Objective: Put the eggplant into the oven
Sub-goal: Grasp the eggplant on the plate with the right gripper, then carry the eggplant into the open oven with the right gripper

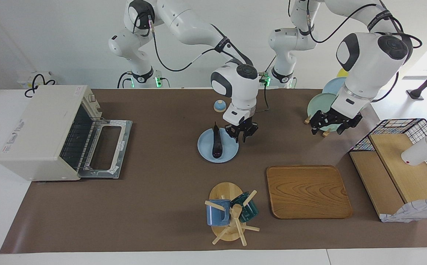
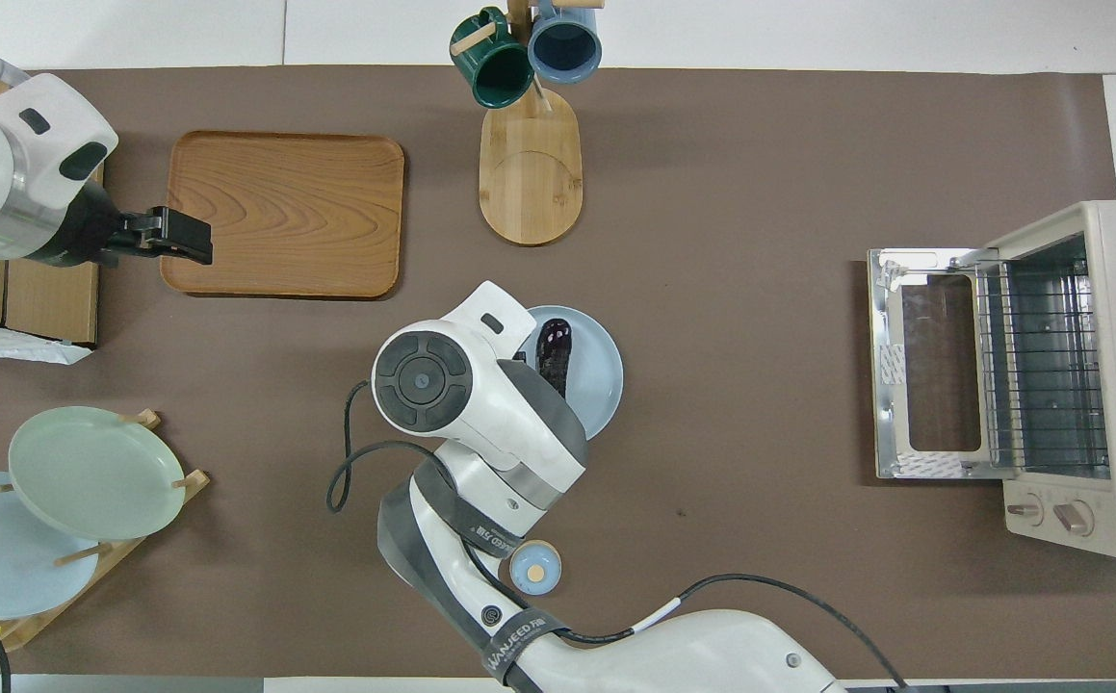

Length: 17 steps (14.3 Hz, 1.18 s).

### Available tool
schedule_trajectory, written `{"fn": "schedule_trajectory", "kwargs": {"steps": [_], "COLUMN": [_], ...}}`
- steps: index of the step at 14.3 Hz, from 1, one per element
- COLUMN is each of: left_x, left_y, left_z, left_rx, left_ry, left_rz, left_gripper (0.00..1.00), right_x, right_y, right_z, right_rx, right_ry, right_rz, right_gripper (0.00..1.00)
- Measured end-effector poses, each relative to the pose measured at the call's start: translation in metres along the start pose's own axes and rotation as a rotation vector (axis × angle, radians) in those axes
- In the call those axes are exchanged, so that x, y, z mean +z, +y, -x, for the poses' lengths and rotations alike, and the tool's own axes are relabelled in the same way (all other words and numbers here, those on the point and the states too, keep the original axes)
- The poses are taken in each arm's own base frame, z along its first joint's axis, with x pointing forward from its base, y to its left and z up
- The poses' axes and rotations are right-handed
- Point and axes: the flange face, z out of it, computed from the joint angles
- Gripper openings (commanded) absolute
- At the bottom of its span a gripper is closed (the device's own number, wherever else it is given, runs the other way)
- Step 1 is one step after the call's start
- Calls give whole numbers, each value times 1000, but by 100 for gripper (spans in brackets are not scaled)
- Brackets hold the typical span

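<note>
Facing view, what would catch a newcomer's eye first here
The oven at the right arm's end of the table stands with its door folded down flat. Mid-table, the eggplant lies on a light blue plate, with the right tool beside it, over the plate's edge. The left tool waits high up by the wooden tray's edge.
</note>
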Motion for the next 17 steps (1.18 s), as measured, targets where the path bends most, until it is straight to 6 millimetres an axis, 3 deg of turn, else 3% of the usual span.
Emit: {"fn": "schedule_trajectory", "kwargs": {"steps": [4,7,8,9,12,17], "left_x": [-4,-4,-6,-9,-25,-41], "left_y": [4,6,6,6,6,7], "left_z": [10,21,25,30,43,53], "left_rx": [15,18,19,19,20,21], "left_ry": [-43,-110,-132,-148,-164,-156], "left_rz": [-19,-25,-27,-29,-32,-33], "left_gripper": [100,100,100,100,100,100], "right_x": [33,41,41,41,39,16], "right_y": [-4,-1,1,2,4,15], "right_z": [28,34,35,35,36,32], "right_rx": [-31,-51,-59,-65,-82,-185], "right_ry": [1,-10,-12,-13,-8,-45], "right_rz": [-5,4,6,7,15,168], "right_gripper": [32,28,18,0,0,0]}}
